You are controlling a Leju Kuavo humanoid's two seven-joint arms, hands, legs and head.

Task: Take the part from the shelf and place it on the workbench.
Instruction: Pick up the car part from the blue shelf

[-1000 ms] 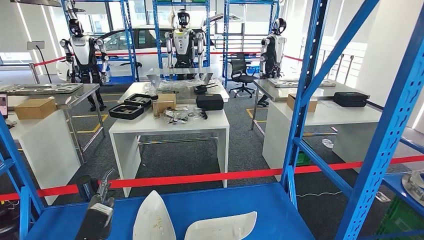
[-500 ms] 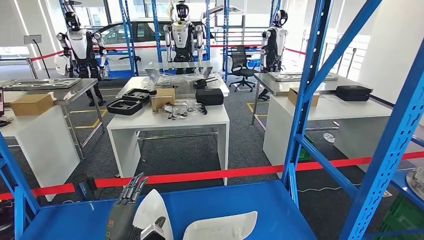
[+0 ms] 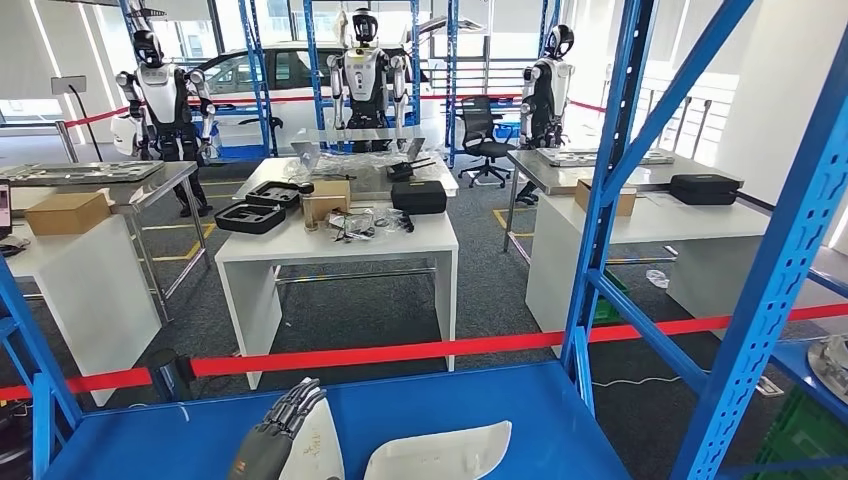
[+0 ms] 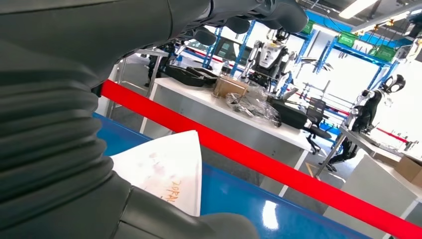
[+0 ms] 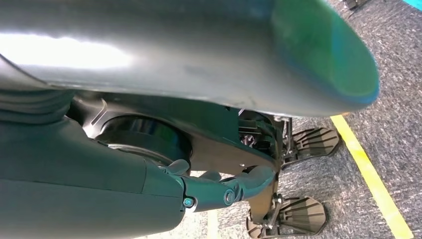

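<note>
We are at the pick-up step: our left hand (image 3: 283, 436) lies over the pointed white part (image 3: 318, 447) on the blue shelf (image 3: 520, 410), at about seven o'clock in the head view. Its fingers (image 3: 298, 402) are stretched along the part's left edge toward the tip, touching or nearly so, and we cannot tell whether the thumb has closed on it underneath, so a grip is not confirmed. In the left wrist view the part (image 4: 166, 168) lies flat on the shelf just beside the hand's grey cover. A second white part (image 3: 440, 455) rests near it at six o'clock, apart from the first.

Our right hand (image 5: 164, 149) hangs by the floor; we cannot tell how its fingers lie.

Next, we judge, the fingers must close on the part's edge, then lift it away from its neighbour before turning toward a counter (image 3: 340, 240).
</note>
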